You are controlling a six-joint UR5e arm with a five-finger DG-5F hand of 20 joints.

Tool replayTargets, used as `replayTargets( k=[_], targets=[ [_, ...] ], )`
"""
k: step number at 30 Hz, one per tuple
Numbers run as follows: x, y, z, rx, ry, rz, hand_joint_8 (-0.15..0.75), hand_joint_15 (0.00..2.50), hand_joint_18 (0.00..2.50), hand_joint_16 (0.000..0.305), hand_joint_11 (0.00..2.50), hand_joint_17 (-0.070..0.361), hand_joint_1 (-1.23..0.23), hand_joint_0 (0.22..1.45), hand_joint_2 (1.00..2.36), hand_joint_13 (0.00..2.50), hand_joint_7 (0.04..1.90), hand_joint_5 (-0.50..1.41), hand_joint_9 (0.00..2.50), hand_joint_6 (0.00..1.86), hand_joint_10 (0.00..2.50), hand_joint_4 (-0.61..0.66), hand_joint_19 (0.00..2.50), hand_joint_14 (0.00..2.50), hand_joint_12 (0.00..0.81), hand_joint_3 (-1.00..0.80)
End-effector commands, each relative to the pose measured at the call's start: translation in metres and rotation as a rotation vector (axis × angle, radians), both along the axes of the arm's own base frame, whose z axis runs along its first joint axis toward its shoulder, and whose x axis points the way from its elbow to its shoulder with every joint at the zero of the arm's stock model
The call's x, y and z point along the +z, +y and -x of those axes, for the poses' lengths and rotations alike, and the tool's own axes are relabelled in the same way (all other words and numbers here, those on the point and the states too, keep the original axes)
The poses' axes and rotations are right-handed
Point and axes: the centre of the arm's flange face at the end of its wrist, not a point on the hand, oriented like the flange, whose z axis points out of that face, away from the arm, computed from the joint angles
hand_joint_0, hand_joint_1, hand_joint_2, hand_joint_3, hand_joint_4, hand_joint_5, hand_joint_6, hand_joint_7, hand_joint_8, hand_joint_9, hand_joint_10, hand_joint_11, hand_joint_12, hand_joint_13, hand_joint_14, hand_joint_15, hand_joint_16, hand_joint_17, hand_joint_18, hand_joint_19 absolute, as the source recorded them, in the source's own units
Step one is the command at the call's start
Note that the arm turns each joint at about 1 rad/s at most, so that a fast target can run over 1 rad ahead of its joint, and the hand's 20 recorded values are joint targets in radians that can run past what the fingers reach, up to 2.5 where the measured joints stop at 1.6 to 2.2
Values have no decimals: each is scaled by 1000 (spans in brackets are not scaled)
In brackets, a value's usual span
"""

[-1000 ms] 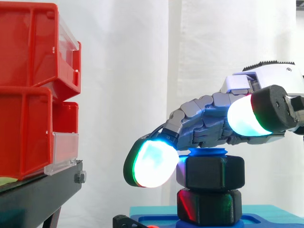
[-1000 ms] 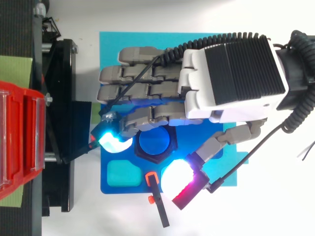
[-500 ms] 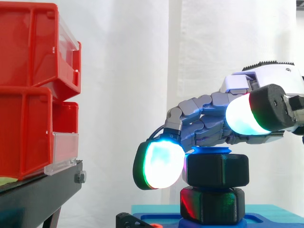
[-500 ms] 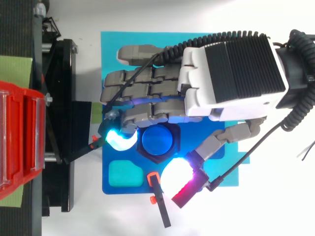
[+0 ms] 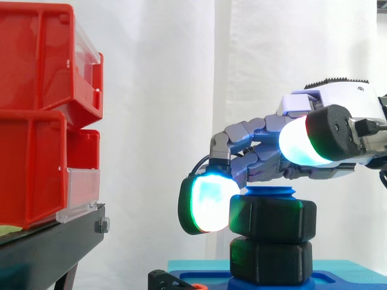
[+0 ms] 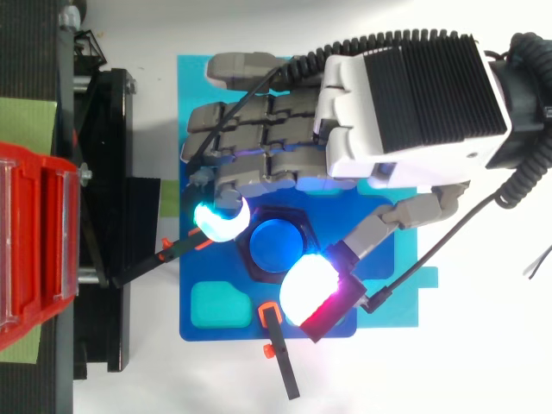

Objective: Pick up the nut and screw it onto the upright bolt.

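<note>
Hand point(image 6: 405, 103) beside nut point(image 5: 272, 220) atop bolt point(image 6: 278, 244) | red bins point(image 5: 36, 115) well apart, leftward

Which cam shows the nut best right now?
Side view. The black nut shows in full profile, with the top of the blue bolt poking out above it. The top view gives slivers of its hex rim around the bolt top; the robot hand covers only a corner.

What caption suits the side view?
Hand beside the black nut on the upright blue bolt, red bins at left.
</note>
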Motion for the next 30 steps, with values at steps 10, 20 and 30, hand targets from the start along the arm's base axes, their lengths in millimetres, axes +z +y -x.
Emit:
replayTargets(
  k=[10,20,30],
  targets=[
    [0,-13,1,-17,-3,0,265,0,144,17,0,38,-284,500,1000,521,1352,5,752,502,0,222,0,0,215,-500],
    [1,-20,2,-25,-5,0,242,0,404,11,0,26,-292,522,1000,859,1421,73,1247,501,0,167,0,0,188,-500],
    [2,-29,3,-37,-13,0,183,0,704,7,29,15,-310,530,1000,1167,1411,96,1639,528,0,113,0,0,161,-500]
  ],
)
